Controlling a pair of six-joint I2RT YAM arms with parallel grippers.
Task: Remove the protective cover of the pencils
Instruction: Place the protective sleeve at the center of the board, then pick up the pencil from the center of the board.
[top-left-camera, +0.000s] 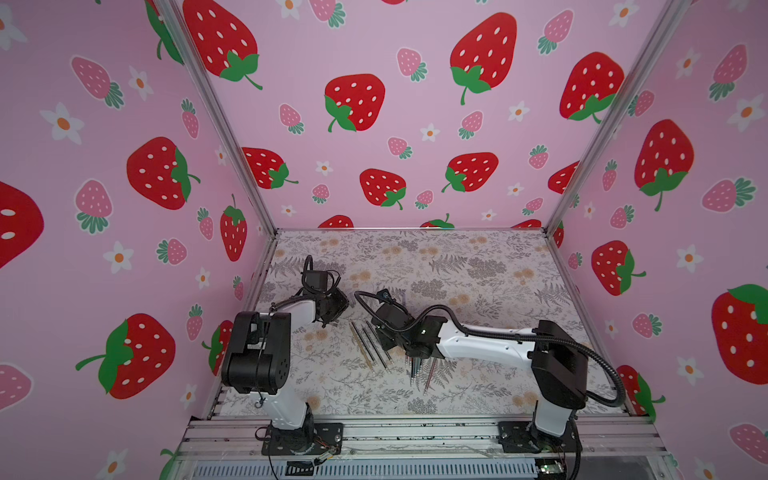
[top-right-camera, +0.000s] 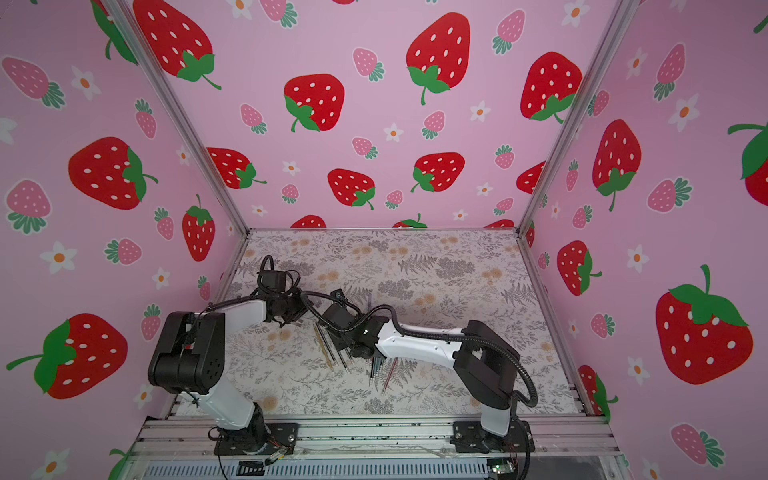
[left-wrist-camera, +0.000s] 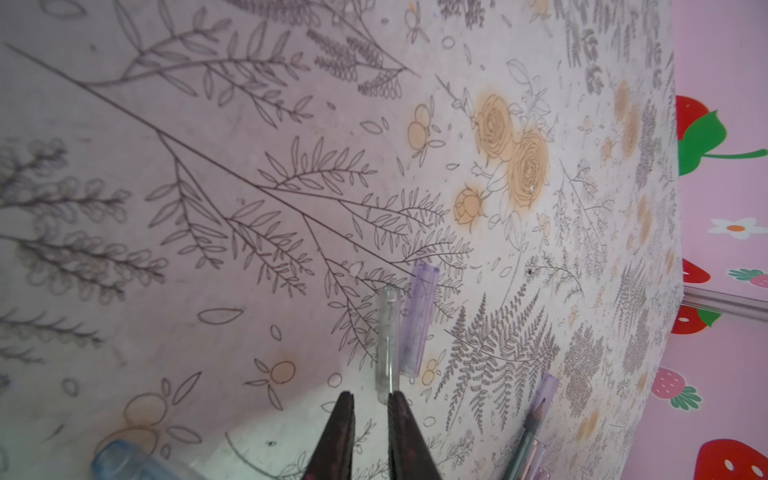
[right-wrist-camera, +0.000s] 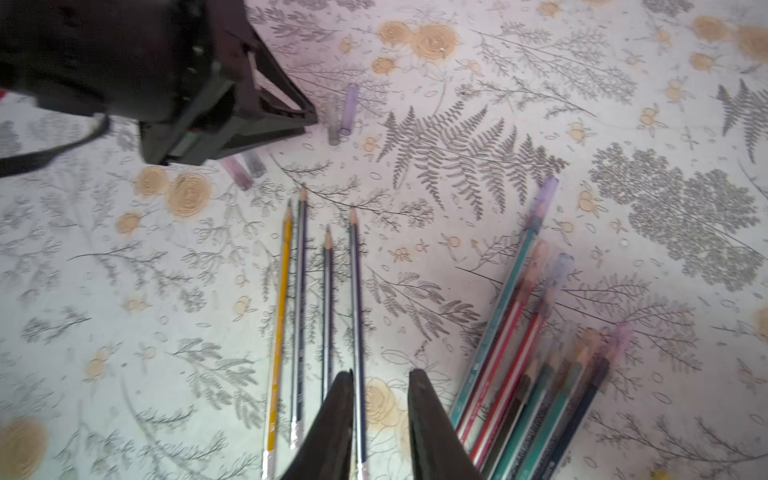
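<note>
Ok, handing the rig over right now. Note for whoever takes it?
Left gripper: jaws slightly apart, gripping nothing; a clear cap lies at its tips, with a purple cap beside it.
Right gripper: jaws apart, empty, well above the bare pencils.
Done: four bare pencils lie in a row, points exposed; two more caps lie loose by the left gripper.
Left: the capped pencils, bunched beside the right gripper, need uncapping.
</note>
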